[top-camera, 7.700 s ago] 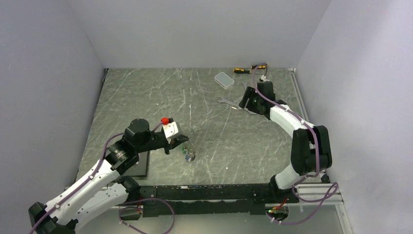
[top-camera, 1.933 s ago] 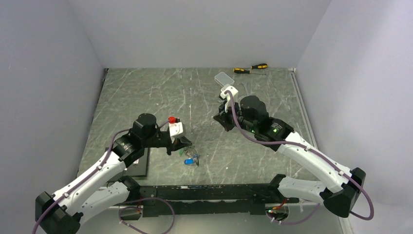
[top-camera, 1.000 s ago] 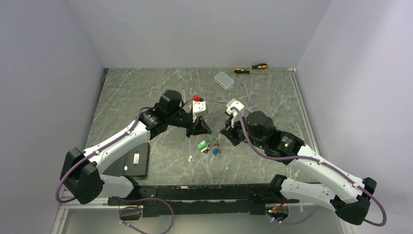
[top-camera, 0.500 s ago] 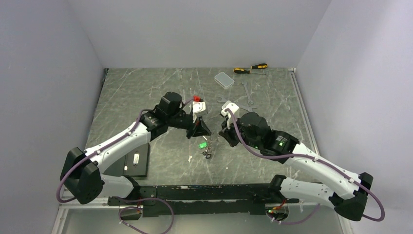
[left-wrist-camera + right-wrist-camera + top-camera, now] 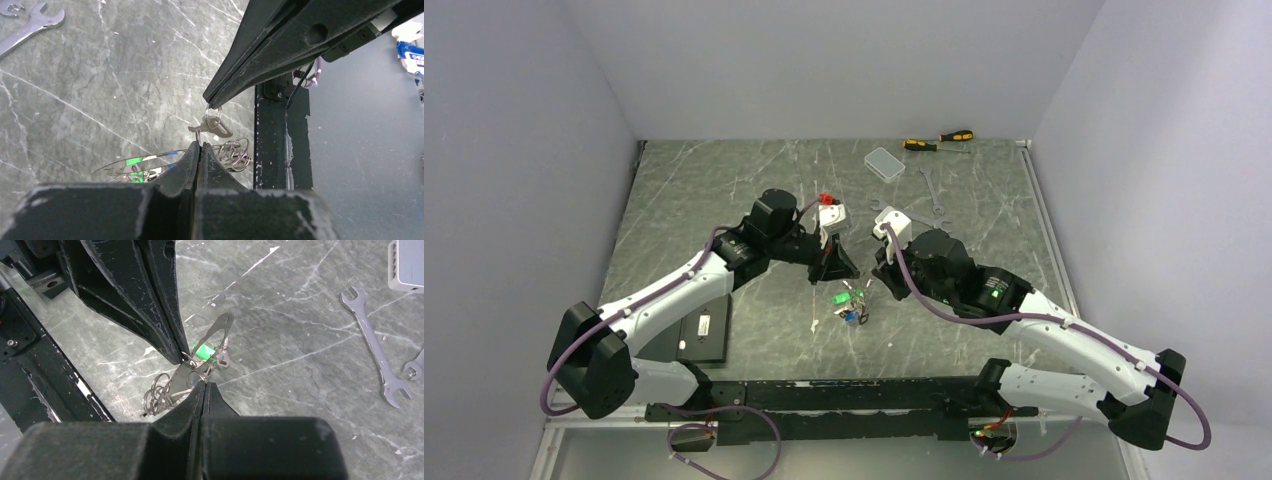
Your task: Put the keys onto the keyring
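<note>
My two grippers meet tip to tip above the middle of the table. The left gripper (image 5: 848, 276) (image 5: 199, 146) is shut on the wire of the keyring (image 5: 131, 161) (image 5: 221, 326), a thin silver loop seen edge on. The right gripper (image 5: 870, 283) (image 5: 204, 384) is shut on the small ring of a silver key (image 5: 216, 125). Below them hang the other keys (image 5: 848, 306), one with a green head (image 5: 202, 350), one blue. A tangle of small split rings (image 5: 235, 152) (image 5: 157, 390) hangs with them.
Two silver wrenches (image 5: 930, 192) (image 5: 376, 353) lie behind the grippers. A white and grey box (image 5: 884, 162) and two screwdrivers (image 5: 938, 140) sit at the far edge. A flat black device (image 5: 703, 335) lies at the near left. The black base rail (image 5: 280, 150) runs along the near edge.
Earlier the arms were apart, the left a little left of the middle. Both came to the middle. Over the last second the right gripper closed in on the left, and the bundle shifted slightly.
</note>
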### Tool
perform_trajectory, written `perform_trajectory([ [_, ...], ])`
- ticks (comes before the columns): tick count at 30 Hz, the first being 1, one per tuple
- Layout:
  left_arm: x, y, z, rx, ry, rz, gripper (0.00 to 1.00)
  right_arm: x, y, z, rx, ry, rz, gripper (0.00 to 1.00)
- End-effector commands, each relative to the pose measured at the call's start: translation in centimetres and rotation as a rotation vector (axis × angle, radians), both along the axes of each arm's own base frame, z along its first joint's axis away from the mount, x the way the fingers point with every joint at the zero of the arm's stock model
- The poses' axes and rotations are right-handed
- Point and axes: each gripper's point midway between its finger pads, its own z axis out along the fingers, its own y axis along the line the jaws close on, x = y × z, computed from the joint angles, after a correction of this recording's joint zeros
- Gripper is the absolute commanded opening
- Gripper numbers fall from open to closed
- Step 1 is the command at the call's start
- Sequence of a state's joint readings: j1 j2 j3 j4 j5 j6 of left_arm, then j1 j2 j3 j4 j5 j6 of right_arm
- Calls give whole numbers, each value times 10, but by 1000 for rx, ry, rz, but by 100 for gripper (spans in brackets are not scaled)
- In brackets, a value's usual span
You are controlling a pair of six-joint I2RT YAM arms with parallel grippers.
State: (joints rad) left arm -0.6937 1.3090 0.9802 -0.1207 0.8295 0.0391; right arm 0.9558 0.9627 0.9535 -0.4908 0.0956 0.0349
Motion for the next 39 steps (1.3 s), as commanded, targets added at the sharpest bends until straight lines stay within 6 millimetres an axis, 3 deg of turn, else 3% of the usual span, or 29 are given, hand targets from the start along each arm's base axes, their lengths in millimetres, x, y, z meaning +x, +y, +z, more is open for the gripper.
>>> perform_trajectory([
  [1,-5,-5,22,-68,16,-5,0,5,8,25,69,-62,0,0],
  [39,-14,-5,18,-49,17,-44,0,14,13,19,54,-71,-38,0],
])
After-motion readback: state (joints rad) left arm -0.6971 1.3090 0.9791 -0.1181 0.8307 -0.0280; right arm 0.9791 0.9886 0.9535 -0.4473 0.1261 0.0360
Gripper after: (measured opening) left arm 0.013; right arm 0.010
